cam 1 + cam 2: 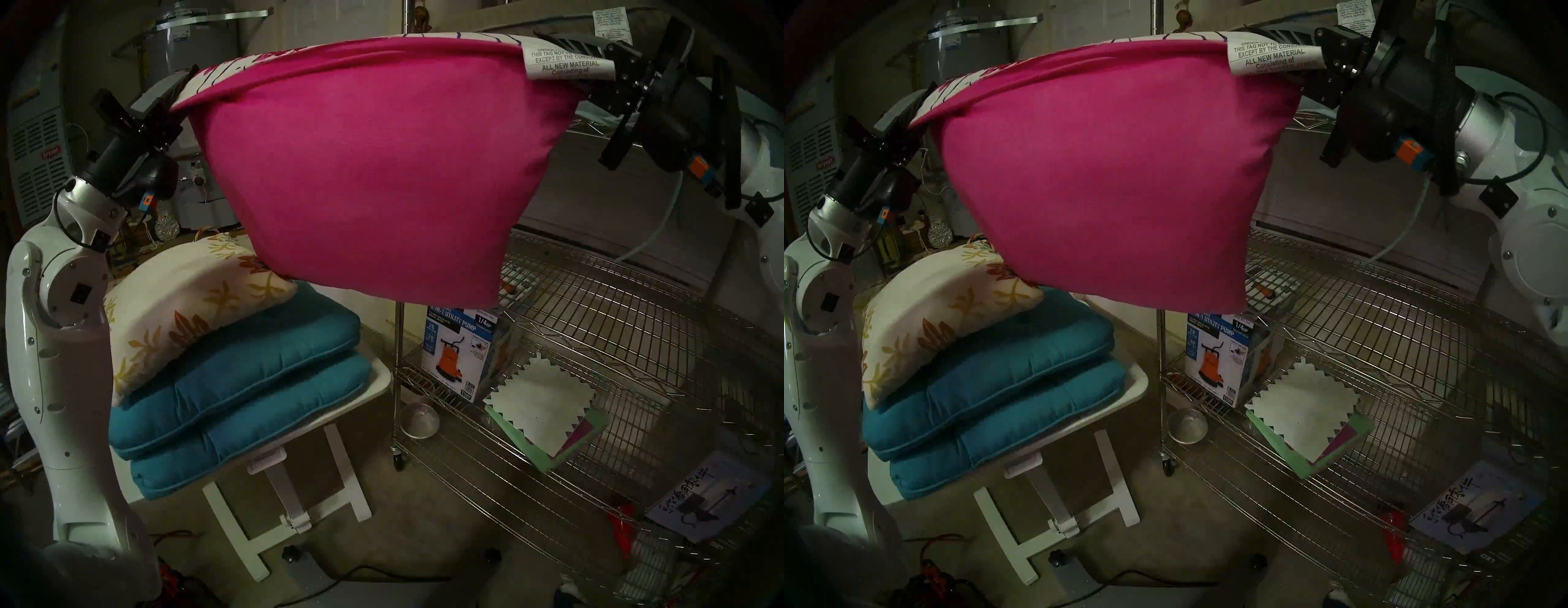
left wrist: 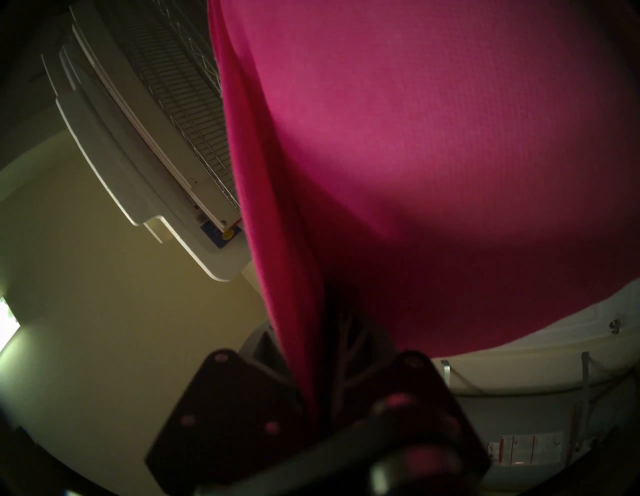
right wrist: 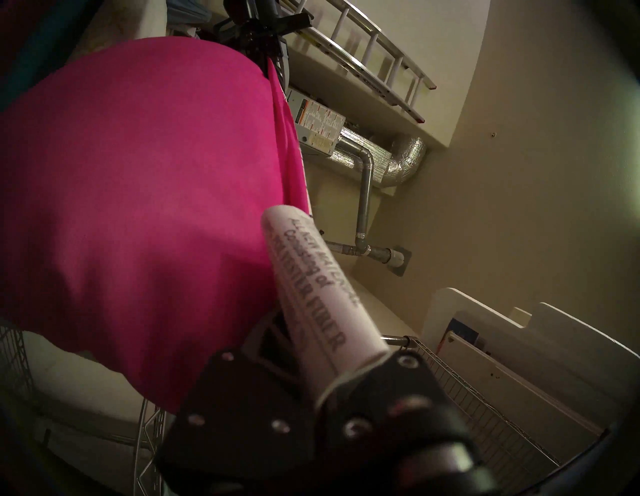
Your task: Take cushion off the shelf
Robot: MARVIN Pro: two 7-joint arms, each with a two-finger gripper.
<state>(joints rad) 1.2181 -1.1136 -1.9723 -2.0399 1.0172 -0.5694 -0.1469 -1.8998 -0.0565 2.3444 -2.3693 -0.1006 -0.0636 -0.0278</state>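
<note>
A magenta cushion with a white patterned top face hangs in the air in front of me, held by its two upper corners. My left gripper is shut on the cushion's left corner, and the pinched fabric edge runs between its fingers. At the right corner my right gripper is shut on the seam beside a white care tag. The cushion is clear of the chrome wire shelf, which stands to my right. Its lower left corner hovers near the pillows stacked below.
A white folding table at lower left carries two teal cushions and a cream leaf-print pillow. The shelf's lower tiers hold a utility pump box, paper sheets and a booklet. A water heater and a furnace stand behind.
</note>
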